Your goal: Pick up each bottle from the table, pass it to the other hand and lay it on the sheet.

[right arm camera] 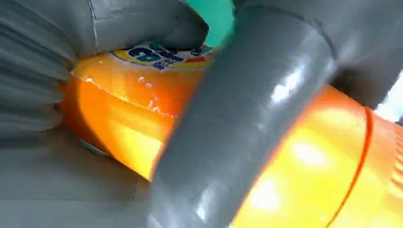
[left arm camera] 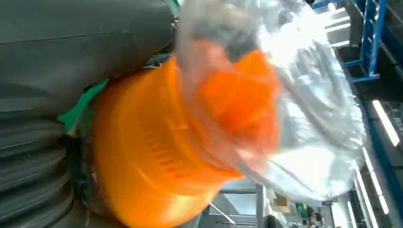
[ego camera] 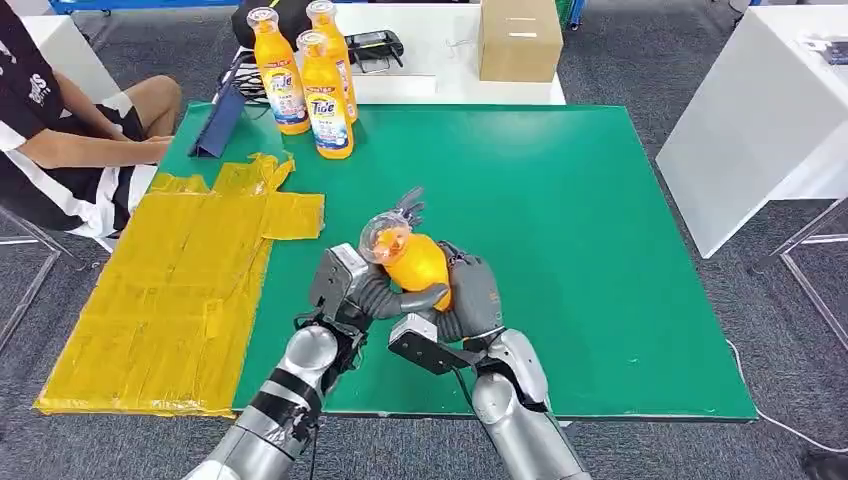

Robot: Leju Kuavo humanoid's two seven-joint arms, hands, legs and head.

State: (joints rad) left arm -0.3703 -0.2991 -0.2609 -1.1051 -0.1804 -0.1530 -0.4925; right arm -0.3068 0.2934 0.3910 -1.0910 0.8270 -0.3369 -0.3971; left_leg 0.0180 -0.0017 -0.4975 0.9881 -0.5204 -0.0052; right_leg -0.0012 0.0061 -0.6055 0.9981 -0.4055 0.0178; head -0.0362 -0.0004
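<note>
The green table (ego camera: 600, 220) has a yellow sheet (ego camera: 170, 300) on its left side. Three bottles (ego camera: 315, 80) stand at the back. The right hand (ego camera: 470, 295) wraps around one orange bottle (ego camera: 415, 262) above the table, the left hand open beside it. Up close, the right wrist view shows its label (right arm camera: 157, 54), and the left wrist view shows its plastic-wrapped cap (left arm camera: 247, 95).

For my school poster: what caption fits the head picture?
The right hand holds one orange bottle above the green table.

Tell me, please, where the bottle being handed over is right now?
In the head view, the orange bottle is held above the near middle of the green table, gripped by the right hand, right of the yellow sheet.
</note>
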